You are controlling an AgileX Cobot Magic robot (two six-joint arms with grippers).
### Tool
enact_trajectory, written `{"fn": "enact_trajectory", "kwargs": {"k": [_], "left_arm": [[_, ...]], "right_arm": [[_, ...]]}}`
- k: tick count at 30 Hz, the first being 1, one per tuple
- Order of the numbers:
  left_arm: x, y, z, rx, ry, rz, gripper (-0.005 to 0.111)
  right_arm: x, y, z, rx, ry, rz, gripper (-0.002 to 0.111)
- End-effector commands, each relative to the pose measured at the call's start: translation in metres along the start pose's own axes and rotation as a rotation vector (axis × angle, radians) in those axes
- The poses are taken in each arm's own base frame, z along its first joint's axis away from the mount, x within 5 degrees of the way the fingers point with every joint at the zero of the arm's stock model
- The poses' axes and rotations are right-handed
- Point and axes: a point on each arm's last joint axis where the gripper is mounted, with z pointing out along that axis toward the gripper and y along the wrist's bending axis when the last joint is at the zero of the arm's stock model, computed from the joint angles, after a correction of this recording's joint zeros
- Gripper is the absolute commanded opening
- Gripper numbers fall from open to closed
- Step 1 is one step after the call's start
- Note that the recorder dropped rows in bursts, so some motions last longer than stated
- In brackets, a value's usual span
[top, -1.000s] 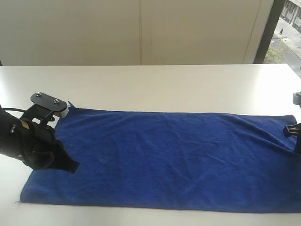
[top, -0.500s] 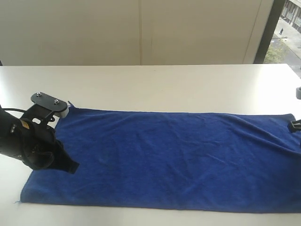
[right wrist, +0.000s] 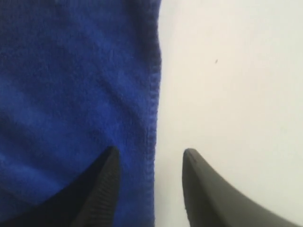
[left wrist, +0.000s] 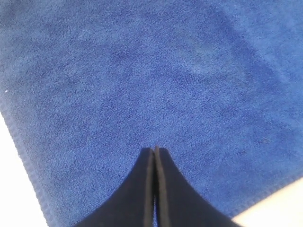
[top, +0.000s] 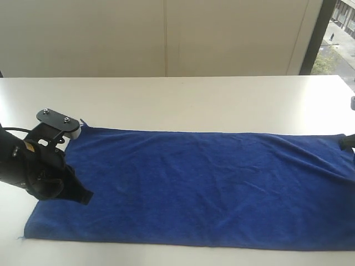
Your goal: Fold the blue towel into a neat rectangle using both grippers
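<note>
Two robot arms work at a white table [top: 194, 100] on which the blue towel [top: 205, 188] lies spread flat, its long side running across the view. It is not yet folded.

The left gripper [left wrist: 155, 150] hangs over the towel's left end, inside the border rather than at a corner. Its jaws are pressed tight together with no cloth between them.

The right gripper [right wrist: 149, 153] is at the towel's right end, almost out of the room view. Its jaws stand apart and straddle the hem [right wrist: 154, 94], one over the cloth and the other over bare table. They grasp nothing.

Several things could go wrong from here:
- The right jaws might close where they are and catch only the thin hem, or slip off it. The cloth could then drop partway through a lift.
- The left jaws must part and reach an edge before they can take hold, so a late or off-corner grasp is likely.
- One end could then rise before the other, dragging the towel askew and leaving a crooked fold.
- A shallow diagonal crease [top: 319, 160] near the right end could get pressed into the fold.

Compared with a second ago, the right gripper has drawn further towards the right border of the room view, so less of it shows. The left arm and the towel look unchanged.
</note>
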Motion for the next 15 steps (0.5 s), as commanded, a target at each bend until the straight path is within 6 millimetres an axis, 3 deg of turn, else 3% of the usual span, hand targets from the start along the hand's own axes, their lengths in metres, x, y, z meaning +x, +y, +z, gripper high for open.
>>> {"fn": "enact_trajectory", "kwargs": {"k": [1, 4, 15], "left_arm": [[0.003, -0.003, -0.002, 0.013, 0.012, -0.003, 0.0], [0.004, -0.003, -0.002, 0.017, 0.022, -0.003, 0.0], [0.005, -0.003, -0.002, 0.02, 0.028, -0.003, 0.0]], "right_arm": [[-0.013, 0.001, 0.0, -0.027, -0.106, 0.032, 0.023], [-0.022, 0.006, 0.007, -0.074, -0.13, 0.009, 0.0], [-0.048, 0.003, 0.035, -0.07, -0.162, 0.009, 0.0]]}}
